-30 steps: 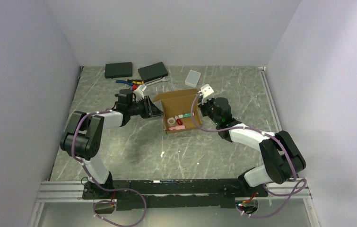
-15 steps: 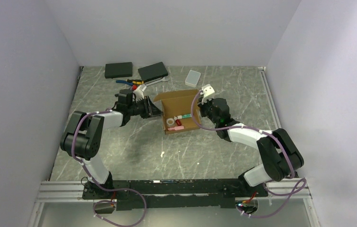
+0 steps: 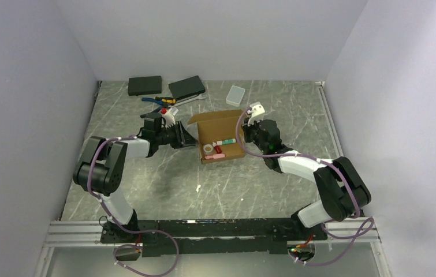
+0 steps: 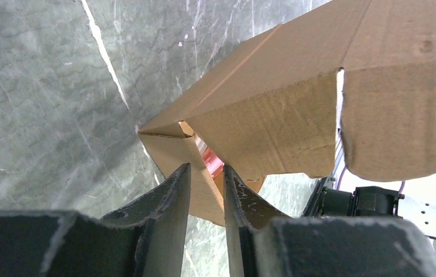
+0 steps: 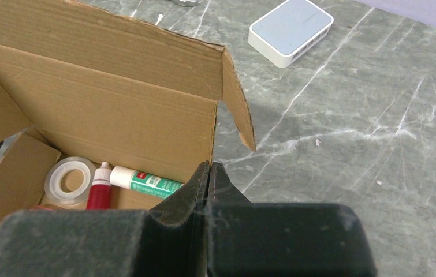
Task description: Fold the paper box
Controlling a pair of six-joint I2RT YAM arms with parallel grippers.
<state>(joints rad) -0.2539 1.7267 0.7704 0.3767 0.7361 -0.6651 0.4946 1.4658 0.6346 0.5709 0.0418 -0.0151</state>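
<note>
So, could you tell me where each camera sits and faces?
Top external: above and behind, looking down at the table; both arms show.
Left wrist: on the left arm, facing the paper box's corner; left end effector is part open at it.
Right wrist: on the right arm, looking into the paper box; right end effector shut.
Shared: all see the box.

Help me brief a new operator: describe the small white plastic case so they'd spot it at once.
On the grey marbled table, look toward the far wall, right of the two flat black boxes. Just beyond the raised lid of the open brown paper box lies the white plastic case. It is the only pale, round-cornered slab; its neighbours are black or brown.
</note>
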